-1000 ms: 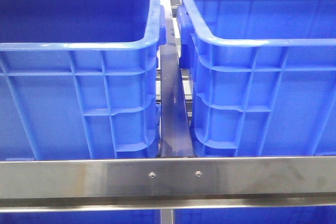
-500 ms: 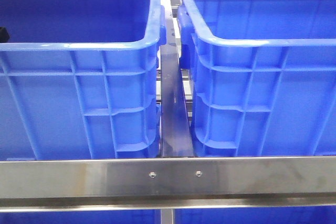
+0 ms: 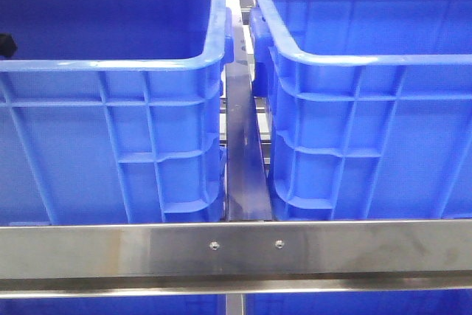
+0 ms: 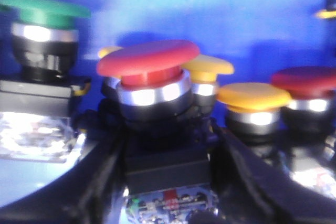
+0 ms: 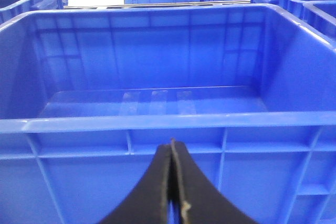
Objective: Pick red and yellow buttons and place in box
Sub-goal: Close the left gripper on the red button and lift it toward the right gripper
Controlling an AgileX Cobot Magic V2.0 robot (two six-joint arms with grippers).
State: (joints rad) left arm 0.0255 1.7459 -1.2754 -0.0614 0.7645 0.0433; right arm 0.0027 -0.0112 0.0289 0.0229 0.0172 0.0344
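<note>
The left hand sits low in the left crate, fingers apart and straddling the black body under a red button. Close squarely on that body, then lift straight—yellow buttons crowd its 3 o'clock side, a green one stands at 10. The right hand, pressed together and empty, waits before the box.
</note>
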